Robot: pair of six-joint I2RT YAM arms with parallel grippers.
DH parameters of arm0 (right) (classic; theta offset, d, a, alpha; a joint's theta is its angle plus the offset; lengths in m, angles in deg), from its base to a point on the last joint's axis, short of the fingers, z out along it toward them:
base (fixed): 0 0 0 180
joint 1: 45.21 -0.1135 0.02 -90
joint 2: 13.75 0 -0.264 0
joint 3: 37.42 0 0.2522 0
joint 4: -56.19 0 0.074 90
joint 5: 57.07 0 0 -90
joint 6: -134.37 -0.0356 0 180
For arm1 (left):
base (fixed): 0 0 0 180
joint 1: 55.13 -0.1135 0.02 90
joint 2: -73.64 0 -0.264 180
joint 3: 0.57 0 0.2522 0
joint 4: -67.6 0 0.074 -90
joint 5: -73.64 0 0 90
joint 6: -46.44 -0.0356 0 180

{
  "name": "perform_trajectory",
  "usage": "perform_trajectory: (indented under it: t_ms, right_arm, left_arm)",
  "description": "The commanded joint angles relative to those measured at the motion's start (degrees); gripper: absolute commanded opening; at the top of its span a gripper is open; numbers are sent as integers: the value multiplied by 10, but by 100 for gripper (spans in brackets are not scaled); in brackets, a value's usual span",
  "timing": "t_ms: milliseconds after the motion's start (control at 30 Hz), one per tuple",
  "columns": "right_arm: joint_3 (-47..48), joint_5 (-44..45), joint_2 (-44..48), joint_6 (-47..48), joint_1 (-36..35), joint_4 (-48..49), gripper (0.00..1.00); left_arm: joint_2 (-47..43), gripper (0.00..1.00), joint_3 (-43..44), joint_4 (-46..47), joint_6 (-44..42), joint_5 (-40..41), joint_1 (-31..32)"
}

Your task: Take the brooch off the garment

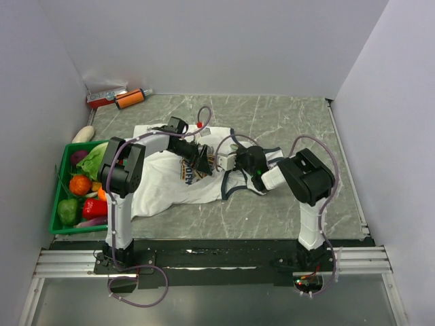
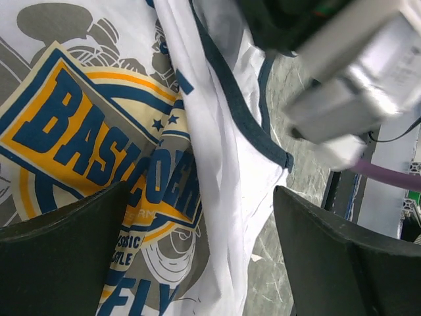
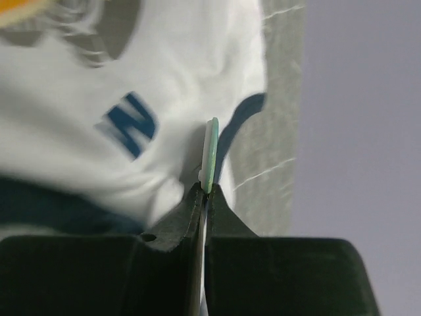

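The white jersey (image 1: 163,187) with navy trim lies crumpled on the marble table; its blue-and-gold chest graphic (image 2: 99,131) fills the left wrist view. My left gripper (image 1: 202,161) is open, its fingers (image 2: 66,253) standing wide on either side of a fold of the jersey (image 2: 217,197) without closing on it. My right gripper (image 1: 231,160) is shut on the brooch (image 3: 210,155), a thin pale green and white piece seen edge-on, pinched at its lower end between the fingertips (image 3: 206,192). The brooch stands just off the white cloth (image 3: 99,131); I cannot tell whether it is still attached.
A green basket (image 1: 60,178) of vegetables stands at the table's left edge, with a white object (image 1: 83,134) behind it. An orange cylinder and a red box lie at the back left corner. Grey walls close in the table on three sides.
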Motion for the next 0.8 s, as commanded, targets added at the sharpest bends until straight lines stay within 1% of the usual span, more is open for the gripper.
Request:
perform_trajectory:
  t_ms: [0, 133, 167, 233, 267, 300, 333, 367, 400, 433, 467, 500, 533, 567, 600, 633, 667, 700, 733, 767]
  right_arm:
    - [57, 1, -46, 117, 13, 165, 0]
    - [70, -16, -55, 127, 19, 170, 0]
    - [79, -7, -55, 124, 25, 172, 0]
    - [102, 25, -62, 74, 36, 196, 0]
    - [139, 77, -62, 55, 50, 189, 0]
    - [158, 89, -43, 0, 59, 167, 0]
    - [175, 102, -27, -31, 67, 77, 0]
    - [217, 114, -11, -68, 78, 26, 0]
    - [240, 110, 27, -156, 95, -31, 0]
    - [265, 83, 51, -210, 109, -200, 0]
    - [323, 48, 73, -269, 123, -281, 0]
    - [356, -76, 102, -394, 159, -374, 0]
    - [390, -139, 109, -443, 175, -444, 0]
    - [447, -200, 111, -484, 187, -557, 0]
    - [471, -252, 107, -530, 202, -609, 0]
    - [517, -368, 103, -532, 204, -659, 0]
    - [536, -414, 97, -527, 204, -759, 0]
    - [550, -447, 90, -520, 204, -798, 0]
    - [559, -512, 86, -527, 203, -830, 0]
    - [561, -538, 83, -537, 203, -847, 0]
  left_arm:
    - [6, 97, 21, -16, -19, -13, -8]
    - [11, 97, 21, -16, -18, -18, -10]
    - [14, 97, 22, -16, -17, -19, -10]
    - [16, 97, 27, -19, -18, -20, -10]
    - [16, 97, 28, -20, -21, -20, -11]
    - [16, 98, 28, -21, -24, -24, -12]
    - [15, 98, 29, -21, -24, -26, -13]
    - [11, 98, 30, -22, -26, -29, -16]
    - [8, 98, 33, -26, -33, -32, -17]
    - [5, 98, 38, -33, -38, -34, -18]
    - [-4, 99, 40, -33, -40, -34, -20]
    - [-8, 98, 42, -33, -43, -34, -22]
    - [-12, 98, 46, -36, -45, -32, -24]
    - [-24, 99, 49, -39, -49, -29, -25]
    - [-29, 99, 52, -41, -57, -25, -26]
    - [-35, 99, 55, -41, -57, -15, -27]
    - [-52, 98, 54, -33, -54, -13, -30]
    - [-59, 97, 53, -27, -49, -13, -31]
    - [-68, 97, 52, -19, -43, -13, -33]
    - [-83, 96, 52, -1, -37, -20, -37]
